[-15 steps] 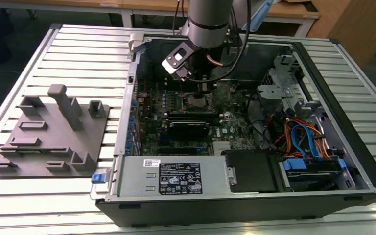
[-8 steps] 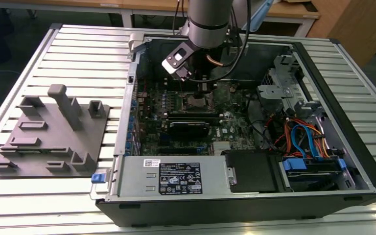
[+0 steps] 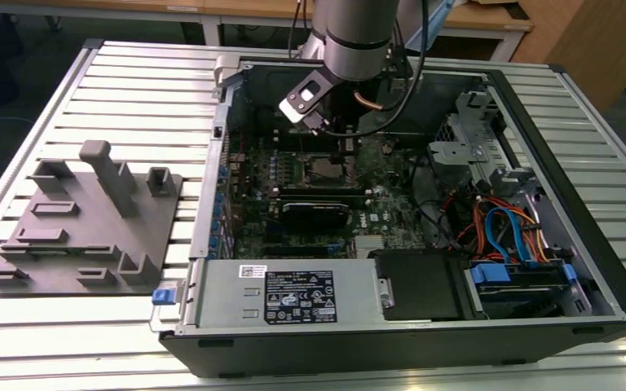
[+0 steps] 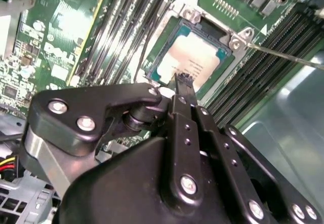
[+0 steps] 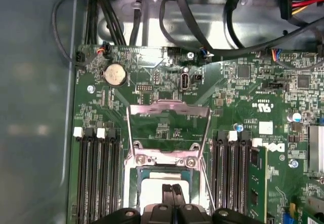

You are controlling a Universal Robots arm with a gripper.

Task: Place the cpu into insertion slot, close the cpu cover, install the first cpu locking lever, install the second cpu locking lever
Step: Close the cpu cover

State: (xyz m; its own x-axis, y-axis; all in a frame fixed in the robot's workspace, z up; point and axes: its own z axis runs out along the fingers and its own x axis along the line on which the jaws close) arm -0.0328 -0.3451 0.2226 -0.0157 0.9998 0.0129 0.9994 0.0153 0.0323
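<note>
Dull silver square cpu [image 5: 150, 192]: partly cut off at frame edge in first wrist view, middle hidden behind black end effector [image 5: 172, 188]. Exterior view: dark square insertion slot [image 3: 324, 169] too small to judge seating.

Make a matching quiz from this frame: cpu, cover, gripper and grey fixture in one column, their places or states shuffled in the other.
Things:
1. cpu
2. cover
3. gripper
4. grey fixture

Places or states:
A. swung open, off the slot
B. on the table, to the exterior view's left of the case
C. seated in the slot
D. right over the cpu

Pairs: 1-C, 2-A, 3-D, 4-B
</note>
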